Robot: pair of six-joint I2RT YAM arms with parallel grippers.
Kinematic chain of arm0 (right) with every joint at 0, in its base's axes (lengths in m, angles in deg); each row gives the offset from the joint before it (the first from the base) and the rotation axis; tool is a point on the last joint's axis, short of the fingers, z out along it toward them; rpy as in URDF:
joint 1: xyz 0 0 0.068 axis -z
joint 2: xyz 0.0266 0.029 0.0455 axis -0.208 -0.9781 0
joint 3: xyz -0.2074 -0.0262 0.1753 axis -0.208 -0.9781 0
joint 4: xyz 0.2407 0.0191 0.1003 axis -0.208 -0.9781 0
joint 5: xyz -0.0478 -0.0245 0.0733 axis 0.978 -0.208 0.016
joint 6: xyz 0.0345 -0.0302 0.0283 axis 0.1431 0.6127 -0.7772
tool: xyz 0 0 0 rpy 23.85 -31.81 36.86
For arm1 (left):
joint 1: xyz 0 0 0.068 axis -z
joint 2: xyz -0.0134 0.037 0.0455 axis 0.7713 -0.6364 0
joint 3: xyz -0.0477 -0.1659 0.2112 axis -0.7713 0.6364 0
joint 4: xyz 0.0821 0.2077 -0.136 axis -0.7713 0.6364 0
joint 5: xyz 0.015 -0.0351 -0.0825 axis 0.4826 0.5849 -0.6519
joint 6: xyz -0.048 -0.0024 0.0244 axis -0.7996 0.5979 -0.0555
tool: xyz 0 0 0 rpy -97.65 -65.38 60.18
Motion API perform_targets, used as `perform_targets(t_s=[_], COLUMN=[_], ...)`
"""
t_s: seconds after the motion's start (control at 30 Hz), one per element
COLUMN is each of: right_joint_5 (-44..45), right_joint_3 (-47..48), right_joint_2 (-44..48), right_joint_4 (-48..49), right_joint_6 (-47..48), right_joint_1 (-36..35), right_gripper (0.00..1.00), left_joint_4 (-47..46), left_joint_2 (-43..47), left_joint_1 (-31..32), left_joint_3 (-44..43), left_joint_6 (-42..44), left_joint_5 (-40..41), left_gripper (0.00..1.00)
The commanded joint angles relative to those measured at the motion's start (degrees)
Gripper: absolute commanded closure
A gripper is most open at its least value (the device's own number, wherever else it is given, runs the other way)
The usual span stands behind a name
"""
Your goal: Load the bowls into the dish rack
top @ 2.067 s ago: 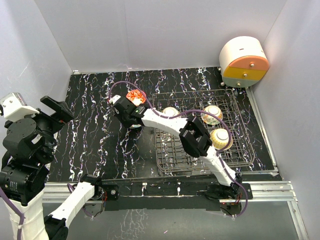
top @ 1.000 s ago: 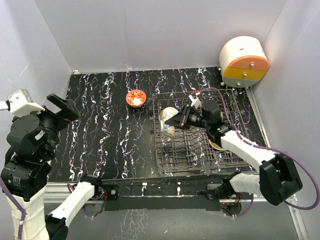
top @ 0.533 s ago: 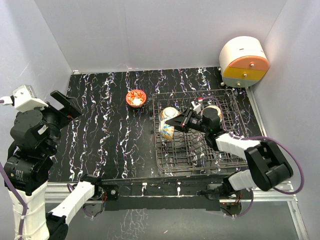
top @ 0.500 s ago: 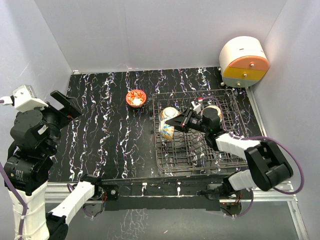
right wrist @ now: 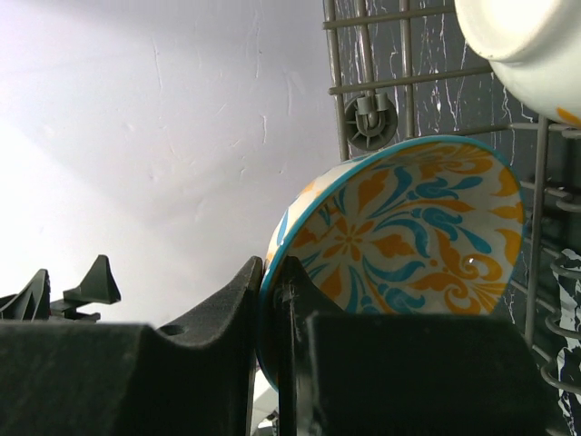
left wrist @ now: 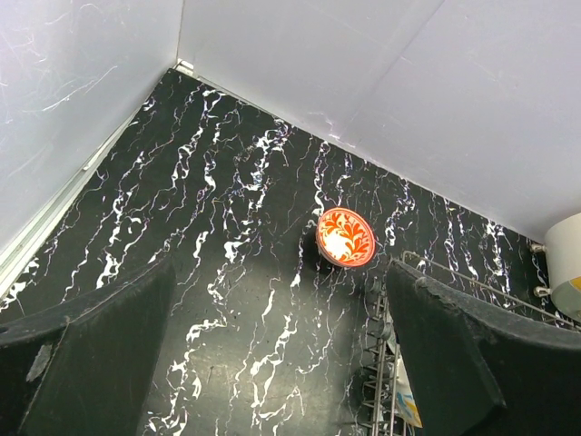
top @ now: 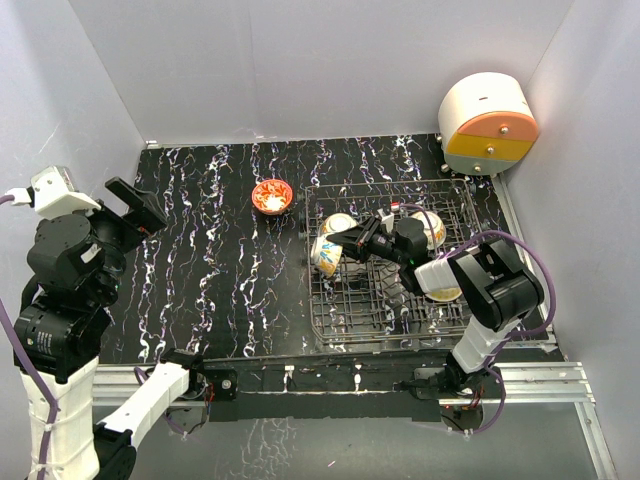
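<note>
My right gripper is shut on the rim of a yellow bowl with blue and orange flowers. In the top view that bowl hangs tilted on edge at the left end of the dark wire dish rack, with the right gripper beside it. Three more cream bowls sit in the rack: one just behind, one at the back right, one partly under the arm. A red-orange bowl stands on the table left of the rack. My left gripper is open, high above it.
A round white, orange and yellow drawer unit stands at the back right corner. Pale walls close in the black marbled table on three sides. The right arm's elbow hangs over the rack's right half.
The right arm has carried the yellow bowl from beside the red bowl into the rack, then folded its elbow in and eased the bowl a little left. The left arm has drifted slightly.
</note>
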Motion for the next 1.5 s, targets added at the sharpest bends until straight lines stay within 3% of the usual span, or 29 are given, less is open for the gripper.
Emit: perform_targets(t_s=[0.0,0.2,0.37,0.87,1.33,1.47], right_joint_5=[-0.4,-1.4,-0.7,8.5,17.6,20.7], right_joint_3=[2.8,0.9,0.0,4.1,15.1,16.6], right_joint_2=[-0.7,-3.3,-0.8,12.7,9.2,9.7], right_joint_4=[2.0,-0.1,-7.2,-46.9,-71.6,-75.9], right_joint_6=[-0.8,-1.5,1.2,17.1,30.2,31.8], right_joint_1=[-0.4,-0.3,0.1,2.8,3.3,3.5], right_gripper=[0.91,0.91,0.90,0.72,0.64,0.52], left_joint_4=[-1.6,-1.8,-2.0,-3.7,-3.4,-3.3], left_joint_2=[-0.8,-0.9,-1.2,-1.2,-0.6,-0.3], left_joint_1=[0.1,0.2,0.2,0.1,0.1,0.2], left_joint_3=[0.4,0.9,1.1,3.0,3.0,3.0], left_joint_6=[0.0,0.0,0.0,0.6,0.6,0.6], left_joint_5=[0.8,1.0,0.7,-0.3,-0.5,-0.3], left_gripper=[0.03,0.03,0.03,0.03,0.03,0.03])
